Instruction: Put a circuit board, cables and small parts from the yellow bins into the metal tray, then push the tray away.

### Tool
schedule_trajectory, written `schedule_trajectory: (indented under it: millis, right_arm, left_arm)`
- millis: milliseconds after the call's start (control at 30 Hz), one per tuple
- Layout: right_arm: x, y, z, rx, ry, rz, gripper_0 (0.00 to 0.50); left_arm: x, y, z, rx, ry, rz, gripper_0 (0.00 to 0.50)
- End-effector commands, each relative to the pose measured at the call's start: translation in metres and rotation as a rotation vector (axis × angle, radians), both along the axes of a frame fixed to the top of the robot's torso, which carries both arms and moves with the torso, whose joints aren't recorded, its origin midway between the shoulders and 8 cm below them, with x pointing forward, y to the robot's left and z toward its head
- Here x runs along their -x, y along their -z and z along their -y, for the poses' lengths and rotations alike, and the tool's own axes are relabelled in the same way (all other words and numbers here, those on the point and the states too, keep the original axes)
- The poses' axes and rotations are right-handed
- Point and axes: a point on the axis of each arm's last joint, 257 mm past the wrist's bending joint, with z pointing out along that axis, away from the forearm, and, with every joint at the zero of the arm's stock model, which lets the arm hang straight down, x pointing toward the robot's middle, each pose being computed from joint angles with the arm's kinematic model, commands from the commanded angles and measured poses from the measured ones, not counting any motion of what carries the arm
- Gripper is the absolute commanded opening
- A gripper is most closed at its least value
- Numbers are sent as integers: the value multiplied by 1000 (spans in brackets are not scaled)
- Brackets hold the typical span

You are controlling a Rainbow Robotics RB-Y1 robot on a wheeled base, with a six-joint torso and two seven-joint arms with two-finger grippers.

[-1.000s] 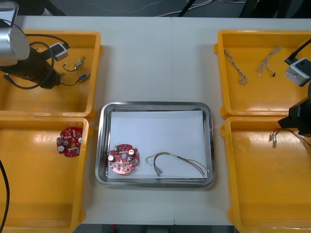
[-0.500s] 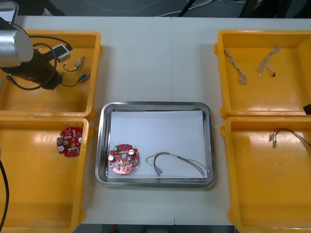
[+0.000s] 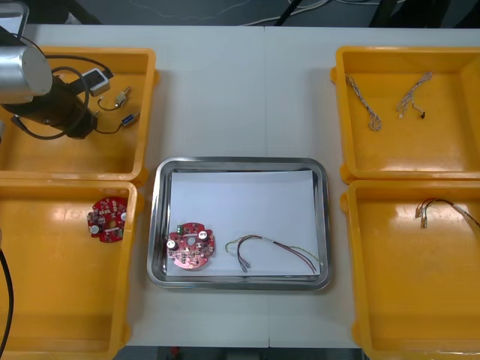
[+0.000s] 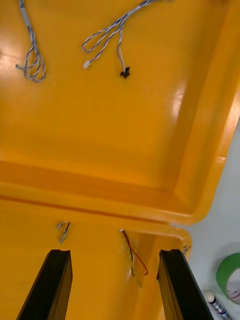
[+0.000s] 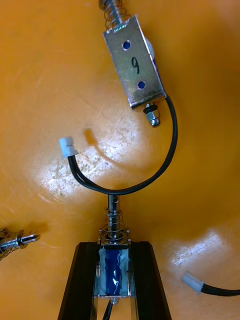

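In the far left yellow bin, my left gripper is shut on a small metal part with a blue coil and a spring at its tip. Just beyond the fingers lies a second small metal part, marked 9, with a black cable curling from it. My right gripper stands open above the wall between the two right bins. A red and yellow cable lies below it. The metal tray holds a circuit board and a cable.
Another red circuit board lies in the near left bin. Twisted blue and white cables rest in the far right bin, and a red and yellow cable in the near right one. A green tape roll sits off the bins' right side.
My left gripper's fingers have closed on the small metal part. My right arm has pulled back to the right, out of the front view.
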Motion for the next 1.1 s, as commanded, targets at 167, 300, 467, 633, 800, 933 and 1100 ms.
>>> schedule_trajectory:
  millis: [167,300,467,633,800,933,1100]
  right_arm:
    - [-44,-34,13,101,-24,97,500]
    - [-59,-39,11,94,-34,127,500]
    - [-78,-39,-1,59,-54,168,500]
    - [-101,-27,-18,49,-88,193,500]
    - [-117,-13,-30,41,-112,215,500]
    - [-134,2,-48,17,-134,253,500]
    - [-149,17,-70,-35,-153,285,500]
  left_arm:
    - [3,-39,15,49,34,9,0]
    - [11,-53,11,48,31,0,0]
    - [23,-69,8,84,19,-19,0]
    - [38,-80,5,120,0,-52,0]
    - [52,-90,6,138,-46,-82,0]
    - [70,-104,8,138,-105,-89,0]
    - [90,-108,17,184,-175,-115,0]
